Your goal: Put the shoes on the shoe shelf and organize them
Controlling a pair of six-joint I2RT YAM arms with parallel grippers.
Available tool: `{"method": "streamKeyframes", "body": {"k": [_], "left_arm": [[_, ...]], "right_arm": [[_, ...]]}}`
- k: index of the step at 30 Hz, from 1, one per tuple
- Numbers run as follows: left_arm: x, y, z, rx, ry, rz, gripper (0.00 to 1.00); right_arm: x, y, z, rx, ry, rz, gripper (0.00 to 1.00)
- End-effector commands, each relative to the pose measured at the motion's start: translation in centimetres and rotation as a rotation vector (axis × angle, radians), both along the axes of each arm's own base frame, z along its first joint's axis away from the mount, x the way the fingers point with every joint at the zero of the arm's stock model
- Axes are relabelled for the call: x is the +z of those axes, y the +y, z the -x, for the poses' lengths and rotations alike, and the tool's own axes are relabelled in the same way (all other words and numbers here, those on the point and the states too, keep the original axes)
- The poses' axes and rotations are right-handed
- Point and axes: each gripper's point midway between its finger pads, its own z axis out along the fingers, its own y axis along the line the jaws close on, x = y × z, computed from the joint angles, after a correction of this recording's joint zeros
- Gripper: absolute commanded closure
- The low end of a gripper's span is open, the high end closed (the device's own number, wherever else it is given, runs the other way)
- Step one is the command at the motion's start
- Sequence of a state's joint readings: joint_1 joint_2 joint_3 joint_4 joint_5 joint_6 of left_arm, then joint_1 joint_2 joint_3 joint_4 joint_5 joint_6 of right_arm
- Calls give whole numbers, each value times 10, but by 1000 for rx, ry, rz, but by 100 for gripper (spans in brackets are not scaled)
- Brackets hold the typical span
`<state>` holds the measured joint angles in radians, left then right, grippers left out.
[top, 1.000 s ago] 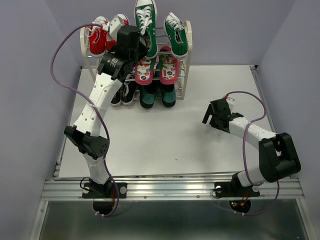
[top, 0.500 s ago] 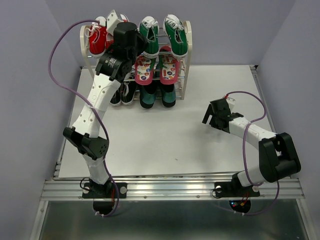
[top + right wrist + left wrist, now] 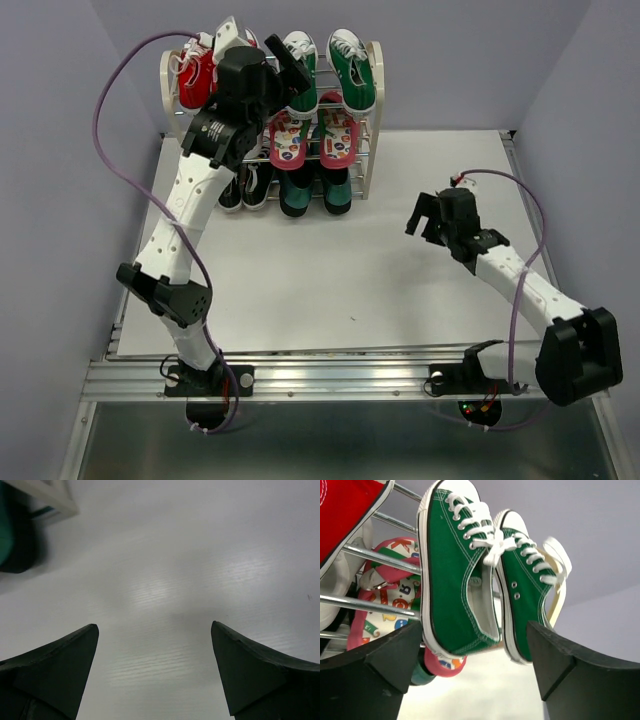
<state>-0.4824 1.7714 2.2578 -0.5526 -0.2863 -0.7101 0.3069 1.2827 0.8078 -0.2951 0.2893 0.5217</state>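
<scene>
Two green sneakers (image 3: 455, 580) lie parallel, toes pointing rearward.

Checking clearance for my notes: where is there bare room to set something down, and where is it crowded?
Bare: the table between the shoe shelf, the left arm and the right tool. Crowded: the shelf, its visible tiers packed, left tool at the green sneakers.
</scene>
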Motion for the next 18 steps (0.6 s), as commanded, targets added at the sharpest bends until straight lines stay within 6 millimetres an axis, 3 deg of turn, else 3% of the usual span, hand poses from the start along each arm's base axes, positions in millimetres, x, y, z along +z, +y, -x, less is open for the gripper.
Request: {"method": "streamKeyframes", "body": {"k": [1, 4, 5, 6, 7, 8, 9, 10, 11, 12, 13, 14, 15, 18], "left_arm": [[49, 11, 48, -95, -136, -37, 1], [33, 23, 71, -110, -127, -88, 1], [31, 28, 77, -106, -135, -93, 1], [-3, 29, 79, -105, -75, -124, 1], [15, 43, 99, -86, -138, -94, 1], [10, 51, 108, -70, -145, -91, 1], [4, 57, 116, -58, -150, -85, 1], [-29, 60, 119, -55, -100, -107, 1], [-21, 77, 139, -14, -134, -75, 1], [-46, 84, 143, 11, -92, -90, 1], [-42, 99, 159, 53, -111, -72, 1], [-52, 107, 166, 72, -86, -74, 1], [-68, 111, 170, 83, -57, -88, 1], [-81, 128, 193, 112, -34, -86, 1]], "right_arm": [[123, 45, -28, 268, -362, -126, 0], [176, 74, -23, 472, -493, -145, 0], [204, 84, -20, 532, -544, -154, 0], [215, 86, -22, 559, -570, -133, 0], [226, 92, -22, 580, -592, -132, 0], [238, 97, -23, 592, -614, -132, 0], [262, 106, -21, 628, -665, -133, 0], [270, 111, -23, 633, -681, -136, 0], [273, 118, -28, 639, -689, -138, 0], [292, 129, -27, 670, -733, -127, 0], [291, 138, -35, 677, -728, -119, 0], [314, 148, -34, 697, -782, -100, 0], [321, 153, -38, 704, -797, -88, 0], [325, 164, -64, 674, -788, -31, 0]]}}
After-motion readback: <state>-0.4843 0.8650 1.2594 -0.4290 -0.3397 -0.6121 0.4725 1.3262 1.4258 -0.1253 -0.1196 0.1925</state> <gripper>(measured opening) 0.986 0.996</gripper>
